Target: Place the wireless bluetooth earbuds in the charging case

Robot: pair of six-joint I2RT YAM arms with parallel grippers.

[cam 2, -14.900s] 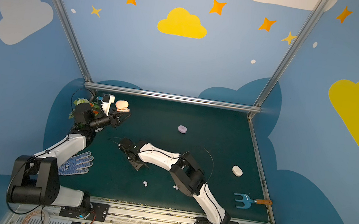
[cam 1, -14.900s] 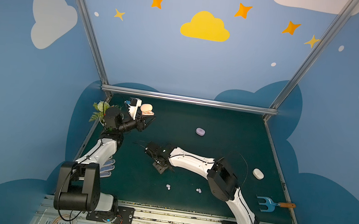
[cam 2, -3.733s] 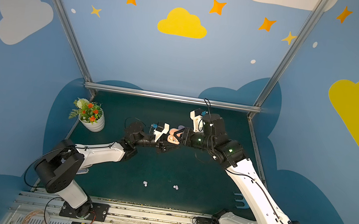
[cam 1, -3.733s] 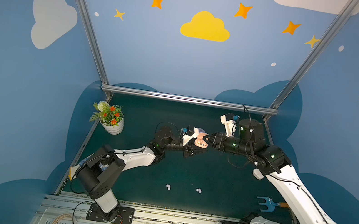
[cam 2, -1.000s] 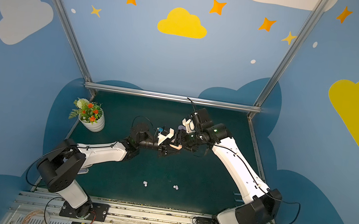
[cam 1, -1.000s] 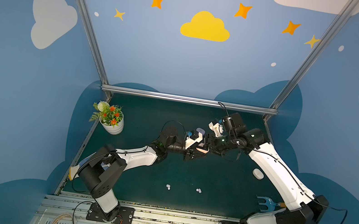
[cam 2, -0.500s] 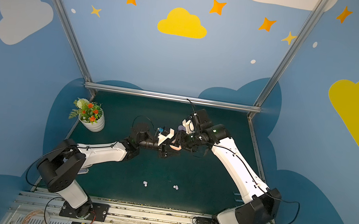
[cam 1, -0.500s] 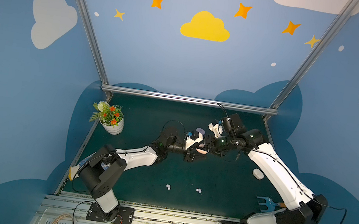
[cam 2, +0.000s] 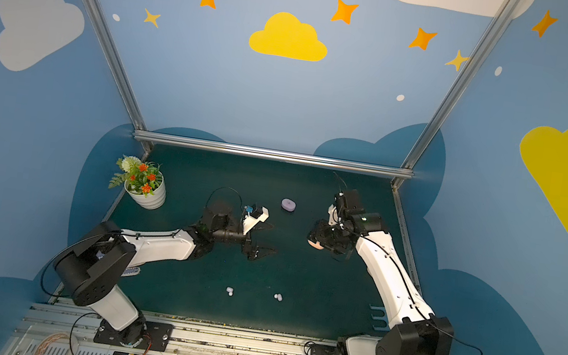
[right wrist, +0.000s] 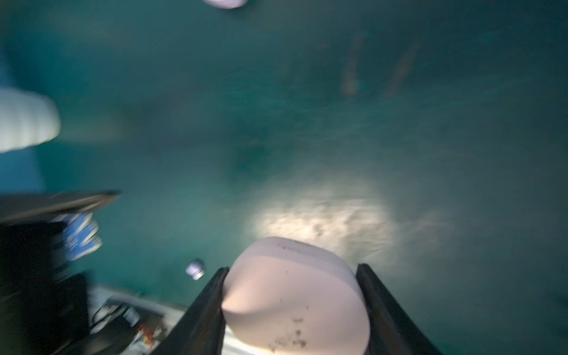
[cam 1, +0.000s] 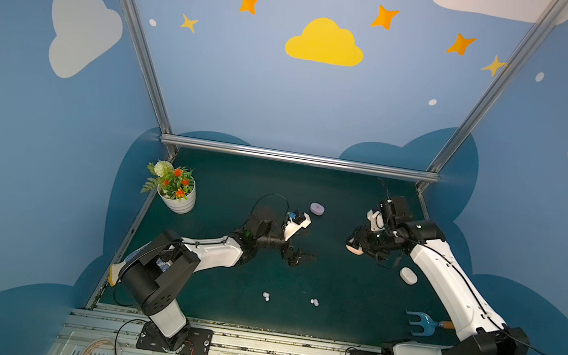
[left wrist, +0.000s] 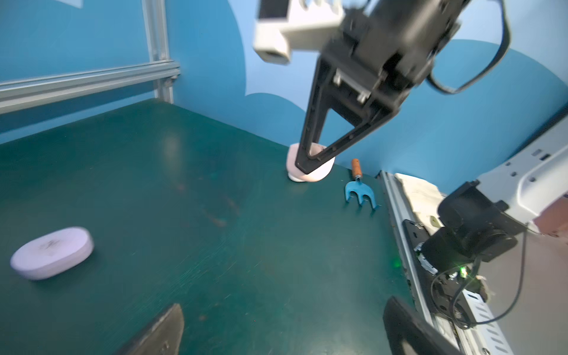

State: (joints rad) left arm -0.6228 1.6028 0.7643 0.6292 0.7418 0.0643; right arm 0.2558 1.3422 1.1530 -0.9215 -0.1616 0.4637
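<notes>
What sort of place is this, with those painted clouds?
Probably a robot practice booth: two arms bolted at a green table, metal-framed walls painted with clouds, and small props like a flower pot.

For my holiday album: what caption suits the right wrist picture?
Right gripper clamps a peach-pink charging case between black fingers above the green table.

Potted plant (cam 1: 176,191) back left, earbuds (cam 1: 264,295) front centre (one pair); fork (cam 1: 422,322) front right

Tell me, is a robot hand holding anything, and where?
The right gripper holds the peach-pink charging case, pinched by its two opposite sides. The left gripper is open and empty.
</notes>
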